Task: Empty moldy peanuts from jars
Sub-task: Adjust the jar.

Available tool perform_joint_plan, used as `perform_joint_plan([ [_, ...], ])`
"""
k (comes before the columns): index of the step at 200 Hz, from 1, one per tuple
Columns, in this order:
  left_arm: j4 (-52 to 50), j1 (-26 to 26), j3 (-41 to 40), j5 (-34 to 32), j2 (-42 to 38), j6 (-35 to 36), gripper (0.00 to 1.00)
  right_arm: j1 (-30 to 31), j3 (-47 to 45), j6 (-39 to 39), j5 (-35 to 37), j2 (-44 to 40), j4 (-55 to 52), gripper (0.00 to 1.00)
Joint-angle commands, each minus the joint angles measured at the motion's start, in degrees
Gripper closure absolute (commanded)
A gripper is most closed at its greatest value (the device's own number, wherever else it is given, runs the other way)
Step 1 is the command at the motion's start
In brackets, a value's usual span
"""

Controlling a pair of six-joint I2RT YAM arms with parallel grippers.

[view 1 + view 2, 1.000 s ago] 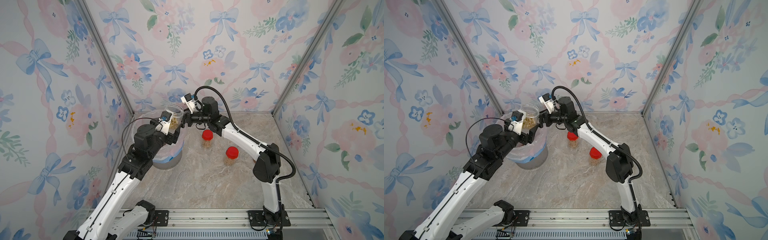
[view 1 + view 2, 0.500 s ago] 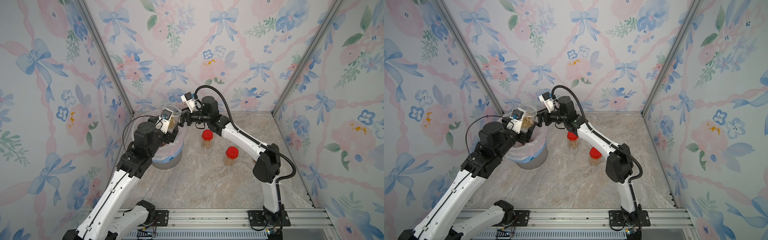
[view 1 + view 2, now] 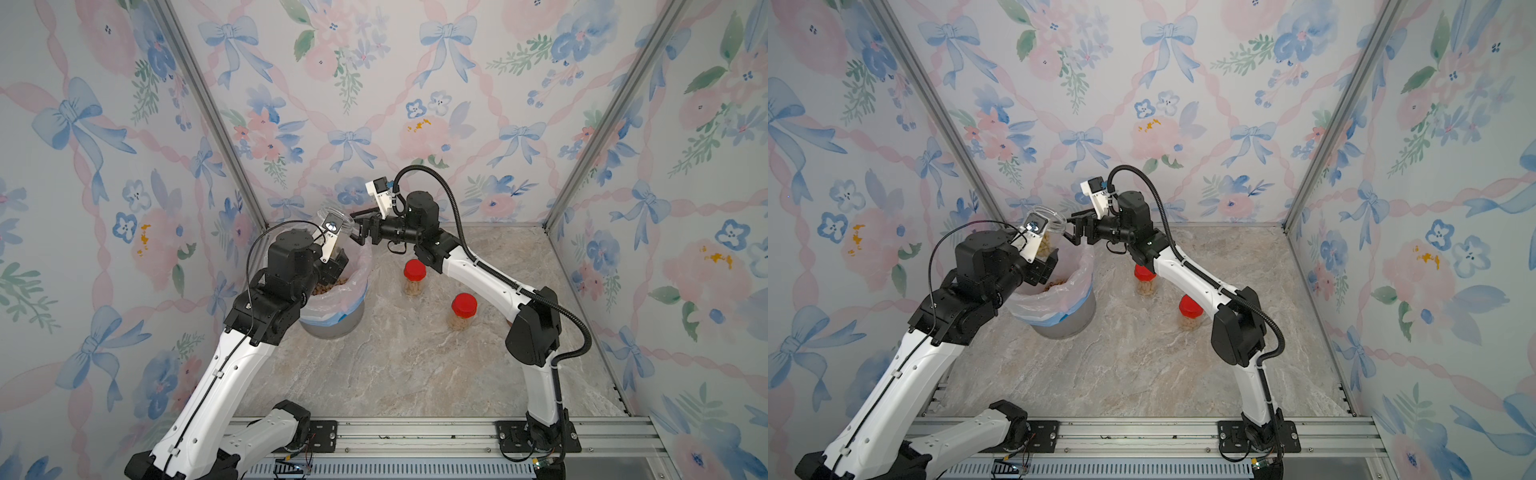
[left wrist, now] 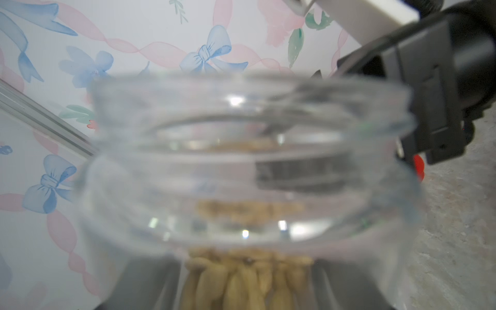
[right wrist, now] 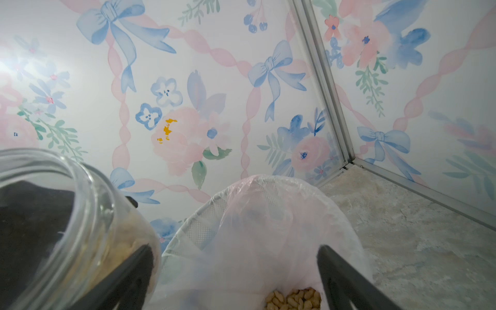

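Nearest the rail stands the grey bin (image 3: 332,328) with its pink liner, on the marble top (image 3: 415,365), a heap of moldy peanuts (image 5: 294,299) already on its bottom. At the bin's 3 o'clock in a top view is the near red-lidded jar (image 3: 463,309), and the far red-lidded jar (image 3: 414,278) stands at that one's 10 o'clock. Both are upright, capped, holding nuts, and touched by neither arm. Above the bin's far side, the left gripper (image 3: 1045,261) is closed round the lower body of the open jar (image 3: 1045,245), which is wide, clear and lidless, with nuts inside. The jar's long axis stands close to upright, mouth toward 12 o'clock in both top views, though its exact lean is hard to read past the wrist camera (image 3: 1034,226). The bin's mouth lies at the jar's 6 o'clock, so the pour would seem to turn on swinging the jar's mouth over and down. Farthest back is the right gripper (image 3: 356,227), jaws spread wide with nothing between them, level with the jar's rim at its 3 o'clock, just beside it. The left arm alone carries the load.
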Motion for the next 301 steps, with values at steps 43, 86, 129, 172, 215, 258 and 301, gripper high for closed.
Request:
perform_joint_plan([
  [43,-8.31,-3.13,1.27,-20.14,4.77,7.27,0.85,-7.49,-9.14,10.11,7.76,-2.09,14.14,0.02],
  [86,-8.97,-2.22,7.73,-29.02,7.92,13.50,0.84,-11.92,-14.07,15.69,6.10,-1.88,21.79,0.02],
  [129,-11.38,-2.69,12.06,-32.16,9.95,18.94,0.83,-13.37,-14.81,18.99,4.73,0.20,25.45,0.02],
  [172,-11.98,-2.95,8.58,-30.58,9.97,18.68,0.86,-13.35,-9.10,21.35,-4.89,1.83,22.79,0.03],
  [215,-12.09,-3.10,9.41,-23.58,8.77,15.65,0.86,-10.62,-5.75,24.98,-14.85,1.28,17.86,0.07],
  [258,-13.61,-3.03,12.86,-16.68,9.30,12.98,0.87,-7.26,-6.31,30.98,-21.43,1.04,19.59,0.16],
  [301,-16.67,-3.00,14.19,-16.02,11.10,12.16,0.88,-6.11,-6.90,28.62,-22.18,-0.80,16.48,0.26],
])
